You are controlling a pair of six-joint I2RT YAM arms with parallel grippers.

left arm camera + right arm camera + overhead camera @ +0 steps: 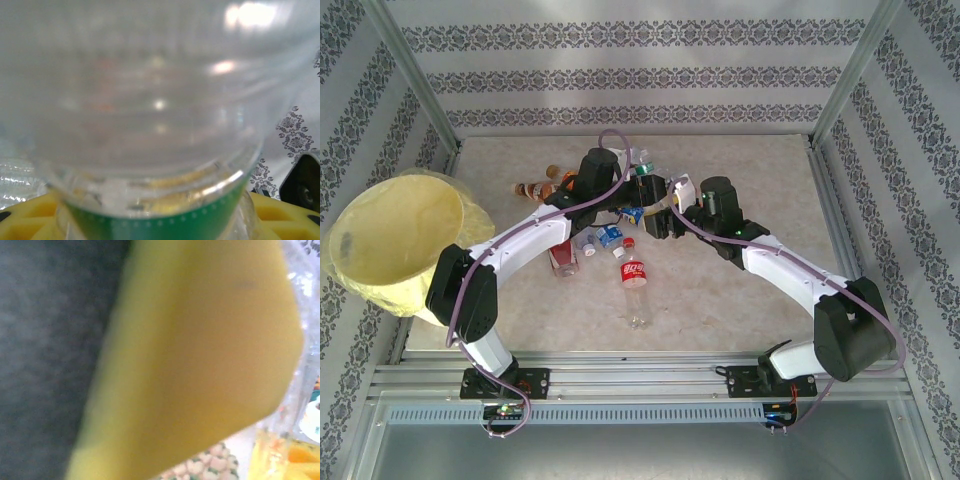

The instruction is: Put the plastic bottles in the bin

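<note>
Since the left claw (638, 186) appears closed around a clear bottle with a green band (150, 100), a yellow finger (22, 217) being seen against each side of it, the step in hand is judged to be the carry to the bin (390, 240). The grip should be confirmed as firm before the bottle is carried, because thin plastic is likely to flex and slip. The bottle is held well to the right of the bin, above the cluster of other plastic bottles (592, 240) on the surface (720, 310); it is already lifted clear, so that neighbours are not dragged along. The right claw (665, 218) is placed just beyond it, farther from the bin, and is open; it is best drawn clear before the swing. Release should be made only once the bottle is over the bin's wide mouth.
</note>
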